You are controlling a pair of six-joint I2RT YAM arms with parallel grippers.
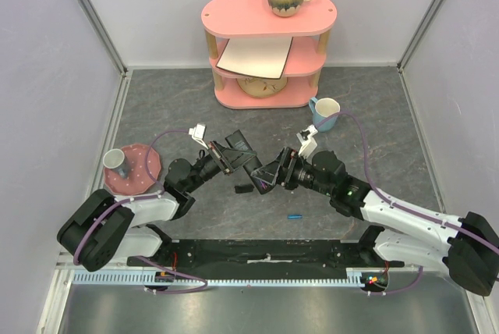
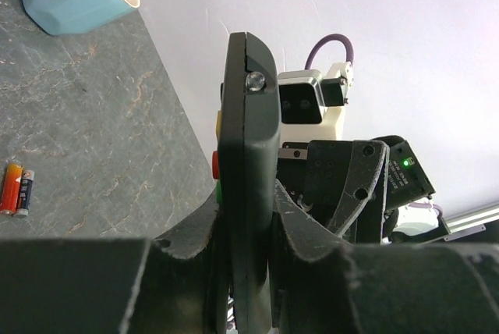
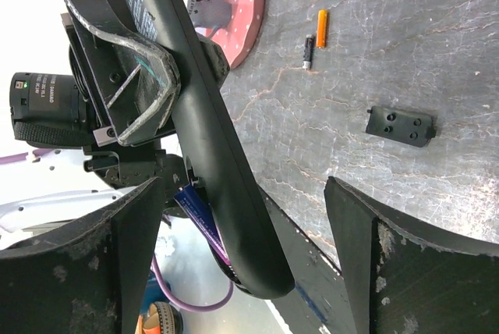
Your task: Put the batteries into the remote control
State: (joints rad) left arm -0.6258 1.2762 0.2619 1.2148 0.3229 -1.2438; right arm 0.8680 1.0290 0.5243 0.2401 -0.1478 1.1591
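Observation:
My left gripper point(image 1: 231, 159) point(image 2: 248, 209) is shut on the black remote control point(image 1: 238, 151) point(image 2: 248, 139) and holds it edge-on above the table. My right gripper point(image 1: 263, 176) point(image 3: 249, 260) is open, and its fingers straddle the remote's point(image 3: 204, 123) rounded end without touching it. A dark purple battery point(image 3: 196, 221) lies against the remote's back by its end; I cannot tell whether it is seated. Two more batteries point(image 3: 315, 40) point(image 2: 17, 188) lie side by side on the table, one orange and one dark.
The remote's black battery cover point(image 1: 243, 189) point(image 3: 401, 126) lies on the table below the grippers. A small bright blue cylinder point(image 1: 294, 215) lies nearer the front. A pink plate point(image 1: 142, 179) with a cup is at the left, a blue mug point(image 1: 325, 113) behind the right arm, and a pink shelf point(image 1: 267, 15) at the back.

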